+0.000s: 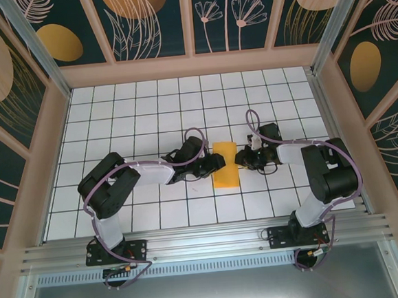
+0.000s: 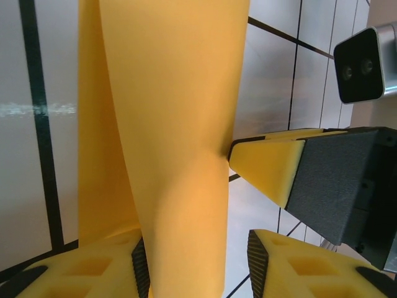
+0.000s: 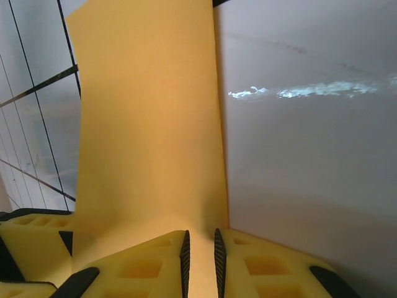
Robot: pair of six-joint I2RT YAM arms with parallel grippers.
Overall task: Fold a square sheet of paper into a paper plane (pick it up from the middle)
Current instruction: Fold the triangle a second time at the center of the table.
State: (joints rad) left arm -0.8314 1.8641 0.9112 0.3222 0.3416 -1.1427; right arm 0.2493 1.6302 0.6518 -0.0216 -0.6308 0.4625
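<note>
The folded square sheet of paper (image 1: 225,165) sat mid-table between both arms, long axis running near-to-far, with the right gripper (image 3: 201,251) partly open at its right edge and the left gripper (image 2: 197,262) straddling the left edge, apparently not yet clamped.

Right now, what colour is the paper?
Plain orange-yellow, no print. The paper shows best in the right wrist view.
</note>
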